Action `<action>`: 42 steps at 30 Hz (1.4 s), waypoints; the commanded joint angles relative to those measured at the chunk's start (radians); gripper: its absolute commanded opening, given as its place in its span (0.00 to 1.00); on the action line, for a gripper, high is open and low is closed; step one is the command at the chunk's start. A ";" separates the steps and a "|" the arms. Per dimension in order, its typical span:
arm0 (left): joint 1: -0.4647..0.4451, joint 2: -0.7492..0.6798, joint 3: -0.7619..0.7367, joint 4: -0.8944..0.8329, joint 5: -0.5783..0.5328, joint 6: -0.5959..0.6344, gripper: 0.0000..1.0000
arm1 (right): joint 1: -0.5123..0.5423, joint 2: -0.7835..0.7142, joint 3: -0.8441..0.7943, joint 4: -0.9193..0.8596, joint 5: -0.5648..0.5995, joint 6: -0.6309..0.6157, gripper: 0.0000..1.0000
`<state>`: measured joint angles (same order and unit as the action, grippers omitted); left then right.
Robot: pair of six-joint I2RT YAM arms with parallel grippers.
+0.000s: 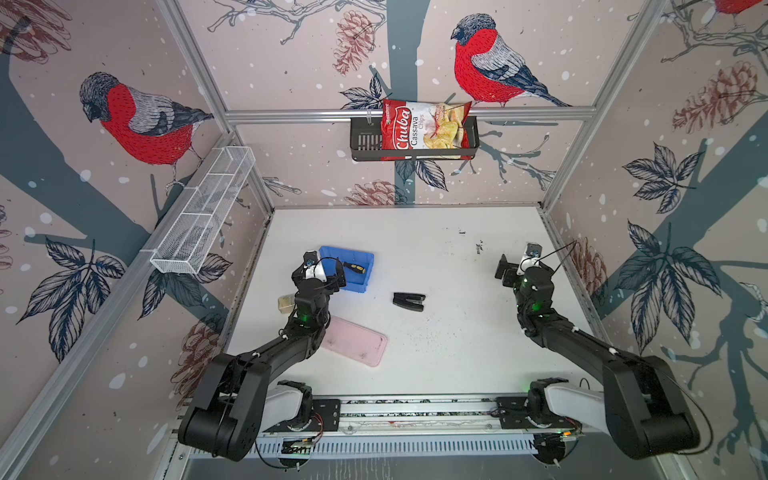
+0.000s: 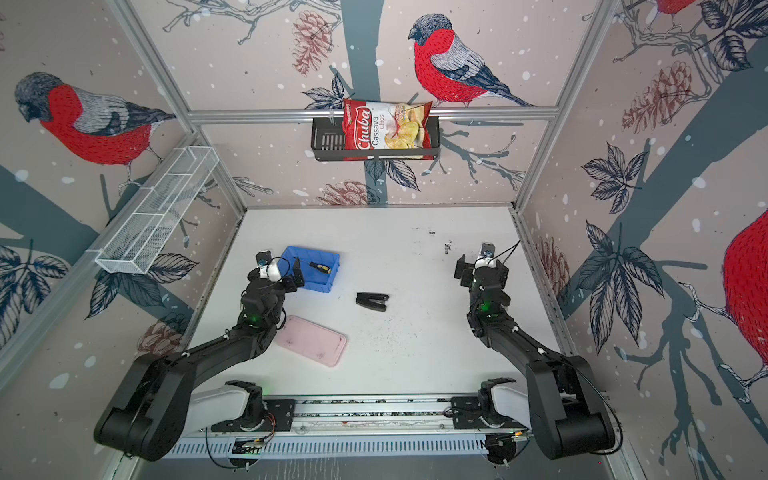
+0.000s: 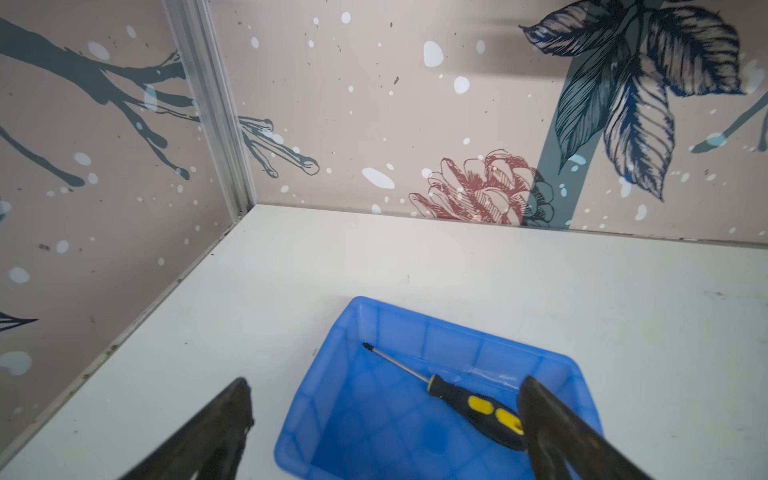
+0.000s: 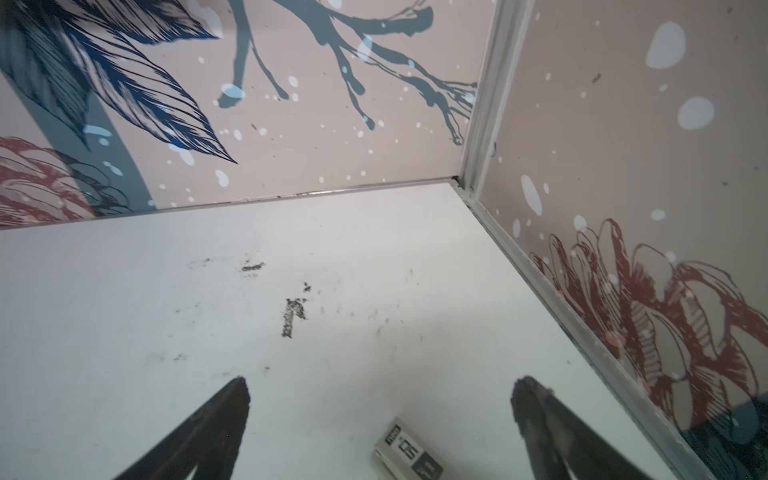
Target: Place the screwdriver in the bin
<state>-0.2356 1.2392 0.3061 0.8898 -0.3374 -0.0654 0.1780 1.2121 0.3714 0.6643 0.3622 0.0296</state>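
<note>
The screwdriver point(image 1: 355, 267) point(image 2: 320, 267), with a yellow-and-black handle and a thin shaft, lies flat inside the blue bin point(image 1: 362, 283) point(image 2: 329, 284) at the left middle of the table. In the left wrist view the screwdriver point(image 3: 473, 403) rests on the floor of the bin point(image 3: 374, 419), tip toward the far wall. My left gripper point(image 1: 323, 272) point(image 3: 386, 386) hovers open above the bin's near end, holding nothing; one finger is over the handle, the other over bare table. My right gripper point(image 1: 519, 266) point(image 4: 382, 386) stands open and empty at the far right.
A black stapler point(image 1: 409, 301) lies mid-table, and a flat pink tray point(image 1: 357, 340) lies nearer the front. A beige tool point(image 1: 286, 302) sits left of my left arm. A white mesh basket point(image 1: 203, 212) hangs on the left wall and a chips bag point(image 1: 424, 129) on the back shelf. A small labelled box point(image 4: 409, 455) lies below the right gripper.
</note>
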 commanded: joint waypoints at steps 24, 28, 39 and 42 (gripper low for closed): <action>0.146 0.223 -0.125 0.445 0.058 0.080 0.97 | -0.144 0.284 -0.135 0.533 -0.095 0.076 1.00; 0.160 0.341 -0.131 0.570 0.062 0.073 0.97 | -0.147 0.278 -0.133 0.516 -0.105 0.079 1.00; 0.169 0.324 -0.079 0.441 0.056 0.059 0.98 | -0.148 0.281 -0.131 0.515 -0.104 0.079 1.00; 0.168 0.324 -0.079 0.439 0.055 0.059 0.98 | -0.149 0.280 -0.131 0.516 -0.104 0.079 1.00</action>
<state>-0.0681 1.5620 0.2276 1.2953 -0.2874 -0.0010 0.0303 1.4914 0.2375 1.1496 0.2615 0.1047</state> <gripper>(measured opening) 0.981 0.999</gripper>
